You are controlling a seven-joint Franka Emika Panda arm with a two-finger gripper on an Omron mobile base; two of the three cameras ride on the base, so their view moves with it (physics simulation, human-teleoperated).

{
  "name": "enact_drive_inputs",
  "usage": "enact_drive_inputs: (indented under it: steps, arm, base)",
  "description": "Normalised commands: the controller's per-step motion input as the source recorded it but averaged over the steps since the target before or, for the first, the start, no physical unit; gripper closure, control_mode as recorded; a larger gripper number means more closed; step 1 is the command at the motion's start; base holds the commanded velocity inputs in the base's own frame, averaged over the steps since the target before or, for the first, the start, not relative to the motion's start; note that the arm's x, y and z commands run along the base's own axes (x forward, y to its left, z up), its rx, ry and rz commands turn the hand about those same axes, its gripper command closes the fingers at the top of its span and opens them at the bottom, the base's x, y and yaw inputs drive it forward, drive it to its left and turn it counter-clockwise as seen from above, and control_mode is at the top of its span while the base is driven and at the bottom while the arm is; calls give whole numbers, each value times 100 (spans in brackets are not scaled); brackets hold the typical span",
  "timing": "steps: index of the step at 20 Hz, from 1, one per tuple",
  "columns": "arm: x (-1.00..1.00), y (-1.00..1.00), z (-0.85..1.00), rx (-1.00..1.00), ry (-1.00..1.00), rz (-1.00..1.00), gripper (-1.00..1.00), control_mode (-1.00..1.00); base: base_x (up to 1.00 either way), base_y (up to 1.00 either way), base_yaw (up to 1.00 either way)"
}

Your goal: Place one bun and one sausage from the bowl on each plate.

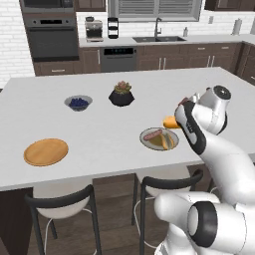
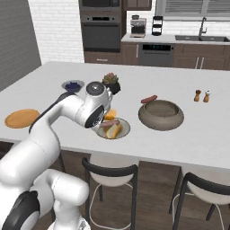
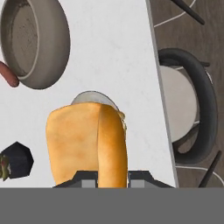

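Counter (image 1: 99,139) stretched white under your gripper (image 3: 113,177), whose jaws were pinched on a golden bun (image 3: 87,142), held up close to the hand camera and off the surface. Next in size, the bowl (image 2: 161,115), wide and tan-grey, sat off to the hand's side, well apart from it; you could see its inside was bare in the hand view. One sausage (image 2: 149,99) lay on the counter just outside the bowl's far rim, touching or nearly touching it.

Directly below the held bun was the pale grey plate (image 2: 123,131), partly hidden by the bun from the hand camera. It already carried a bun and a sausage lying side by side. The wooden plate (image 1: 46,152) lay far from your hand, near the counter's front edge, with nothing on it.

Smaller still, the black plant pot (image 1: 121,95) stood beyond the grey plate, and the small grey bowl (image 1: 78,103) holding blue berries sat beside that, farther from the hand.
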Motion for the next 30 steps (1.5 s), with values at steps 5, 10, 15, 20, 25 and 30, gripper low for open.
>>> enact_drive_inputs:
  steps: [5,10,15,20,25,30]
  arm:
    - [-6,1,1,2,0,0,100,-100]
    - [0,0,0,0,0,0,100,100]
    - [0,0,0,0,0,0,100,100]
    - [0,0,0,0,0,0,100,100]
    - [0,0,0,0,0,0,100,100]
    - [0,0,0,0,0,0,100,100]
  base:
    - [0,0,0]
    - [-41,38,0]
    - [-31,98,1]
    - [-3,100,0]
    - [0,95,0]
    - [12,57,0]
